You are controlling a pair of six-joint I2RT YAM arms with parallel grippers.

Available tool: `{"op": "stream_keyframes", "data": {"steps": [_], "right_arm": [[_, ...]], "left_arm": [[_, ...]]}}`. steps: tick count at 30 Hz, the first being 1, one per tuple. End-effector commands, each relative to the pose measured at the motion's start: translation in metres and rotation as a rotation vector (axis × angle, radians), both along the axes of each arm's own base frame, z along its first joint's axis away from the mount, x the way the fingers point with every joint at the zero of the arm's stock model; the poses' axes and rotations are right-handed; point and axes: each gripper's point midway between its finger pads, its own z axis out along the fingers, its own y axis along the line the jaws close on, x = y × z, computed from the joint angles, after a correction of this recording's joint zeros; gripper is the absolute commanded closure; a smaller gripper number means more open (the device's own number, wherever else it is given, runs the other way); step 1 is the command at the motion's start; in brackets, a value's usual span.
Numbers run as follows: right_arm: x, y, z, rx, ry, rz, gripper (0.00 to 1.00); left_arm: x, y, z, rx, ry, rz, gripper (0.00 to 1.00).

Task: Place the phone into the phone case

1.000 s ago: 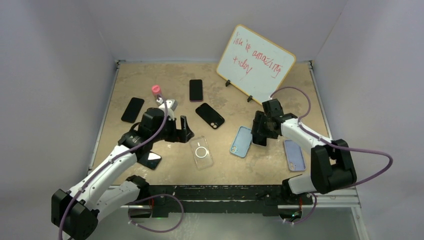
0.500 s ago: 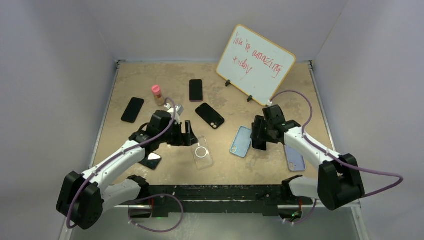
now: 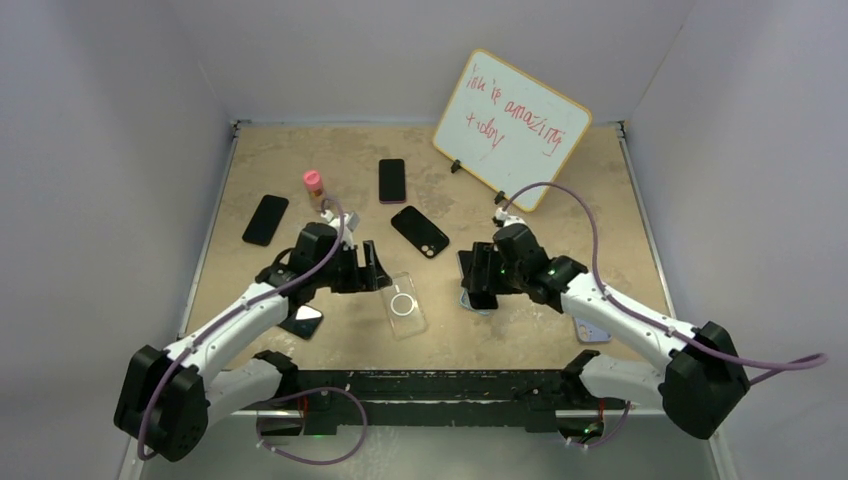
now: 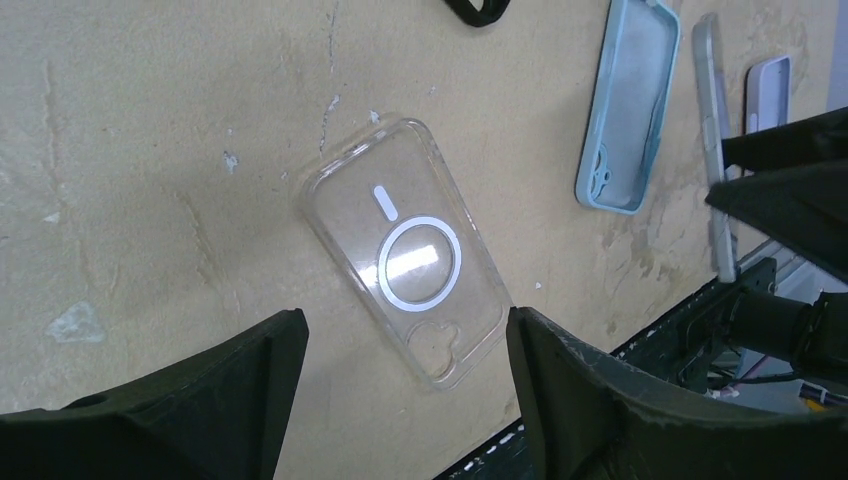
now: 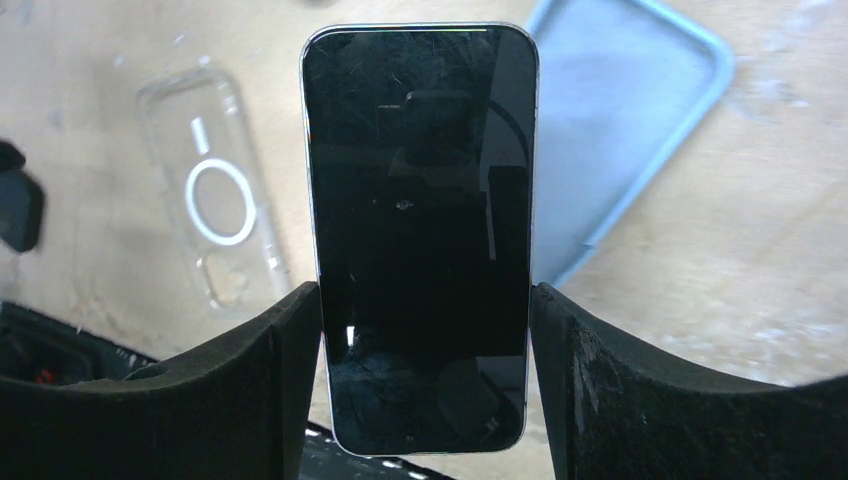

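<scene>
We logged: right gripper point(image 5: 422, 305) clamped on phone point(image 5: 420, 190); left gripper point(image 4: 405, 325) parted, empty, above clear case point(image 4: 412, 262); blue case point(image 5: 640, 110) beneath the phone

I take this for a robotics lab test cell: a scuffed tan tabletop point(image 3: 270, 160) boxed in by plain pale walls point(image 3: 330, 50), a small whiteboard point(image 3: 512, 128) with red scrawl propped at the back, purple cables point(image 3: 590, 215) looping about, and phones point(image 3: 392, 180) and cases point(image 3: 402, 305) scattered like props. Past the front rail there's a light grey floor.

phone point(image 5: 418, 230): blk screen, held aloft | clear case point(image 4: 405, 262): lies flat, white ring
</scene>
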Motion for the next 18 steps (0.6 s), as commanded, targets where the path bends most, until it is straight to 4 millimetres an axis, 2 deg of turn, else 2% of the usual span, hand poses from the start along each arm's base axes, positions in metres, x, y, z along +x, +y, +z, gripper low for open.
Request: {"op": "stream_keyframes", "data": {"steps": [1,4,7,10,12,18], "right_arm": [[0.004,0.051,0.028,0.127,-0.083,0.056,0.57],[-0.003,0.076,0.026,0.141,-0.085,0.096,0.57],[-0.006,0.101,0.028,0.151,-0.106,0.137,0.58],[-0.009,0.126,0.031,0.162,-0.123,0.170,0.58],[-0.011,0.142,0.032,0.174,-0.135,0.196,0.58],[-0.014,0.182,0.034,0.191,-0.157,0.241,0.58]], "left_arm": [[0.015,0.006,0.060,-0.026,-0.157,0.033,0.23],[0.018,0.019,0.091,0.011,-0.248,0.070,0.20],[0.019,0.035,0.108,0.062,-0.292,0.117,0.16],[0.016,0.044,0.118,0.083,-0.318,0.148,0.12],[0.013,0.047,0.126,0.080,-0.336,0.151,0.04],[0.010,0.062,0.137,0.112,-0.378,0.202,0.01]]}}
